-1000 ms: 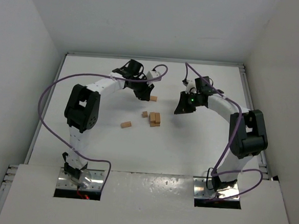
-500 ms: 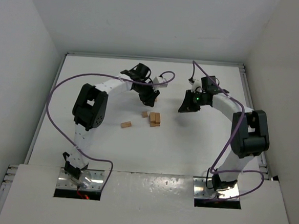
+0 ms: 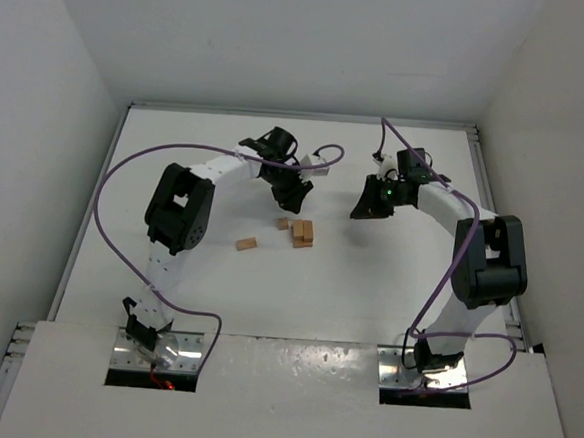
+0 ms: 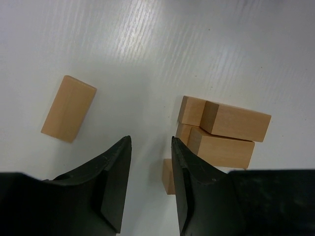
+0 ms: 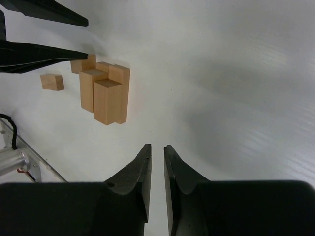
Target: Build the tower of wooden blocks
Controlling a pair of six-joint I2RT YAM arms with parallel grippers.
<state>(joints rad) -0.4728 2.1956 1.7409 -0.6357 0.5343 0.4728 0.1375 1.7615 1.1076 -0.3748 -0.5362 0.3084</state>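
Your tower (image 3: 302, 233) looks roughly half built on the table (image 3: 388, 286). A short block (image 3: 283, 222) just beside it and a long block (image 3: 246, 243) farther left are not yet stacked. Left jaws hover parted and empty just beside the tower; right jaws sit off to its right, barely parted and empty.

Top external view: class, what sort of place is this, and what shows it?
Probably a robot test cell: left arm and right arm bolted to a white table, plain white walls closing it in, small wood blocks.

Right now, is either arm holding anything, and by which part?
Nothing is held. The left gripper has its jaws apart with nothing between them; the right gripper has its jaws a slit apart, also empty.
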